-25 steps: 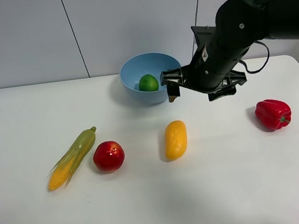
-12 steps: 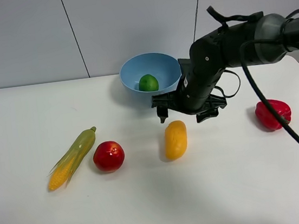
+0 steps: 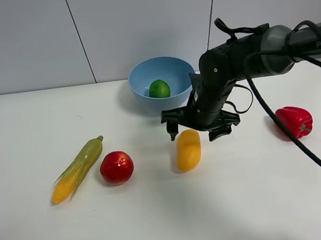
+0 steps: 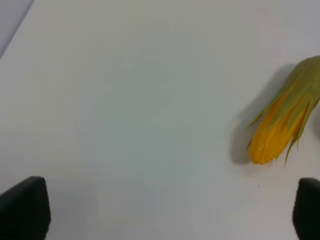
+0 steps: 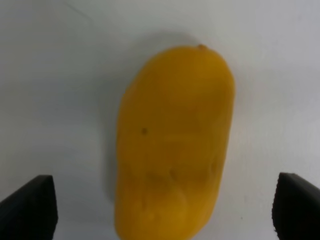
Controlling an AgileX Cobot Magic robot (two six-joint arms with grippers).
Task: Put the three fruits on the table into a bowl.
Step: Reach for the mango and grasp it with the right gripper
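though the lime (image 3: 159, 88) shows only overhead, right wrist view frames the mango (image 5: 175, 145).

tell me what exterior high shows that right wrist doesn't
Only exterior high: the round light-blue plastic bowl holding the small green lime, the glossy red apple, the green-husked yellow corn cob, the lumpy red bell pepper. Only right wrist: a dark speck on the oblong yellow-orange mango-like fruit. Both: that fruit on the white table, the open right gripper over it.

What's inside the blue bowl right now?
A green lime lies inside the bowl; nothing else shows there. The bowl's near wall hides the lime's underside and the floor in front of it.
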